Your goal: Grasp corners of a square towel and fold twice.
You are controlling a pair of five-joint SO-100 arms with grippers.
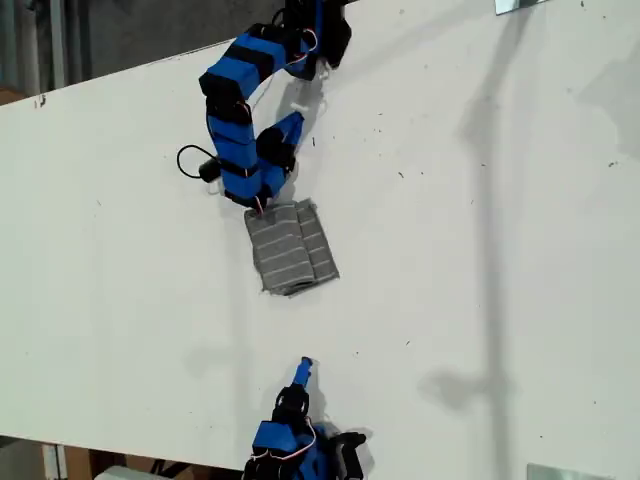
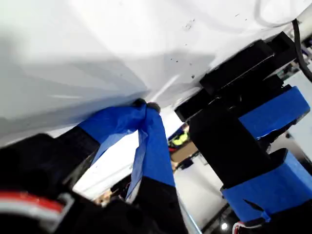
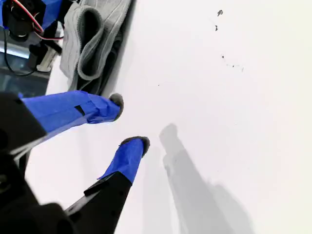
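While the towel (image 1: 291, 248) lies folded into a compact striped bundle near the middle of the white table (image 1: 480, 250), an arm at the exterior view's top bends down beside its upper edge; that arm's jaws are in view. My first gripper (image 2: 146, 105) shows both blue jaw tips touching, closed on nothing, with a blue-and-black arm segment (image 2: 253, 136) close by. My second gripper (image 3: 129, 122) has its jaws parted and empty, apart from the towel's layered edge (image 3: 90, 44).
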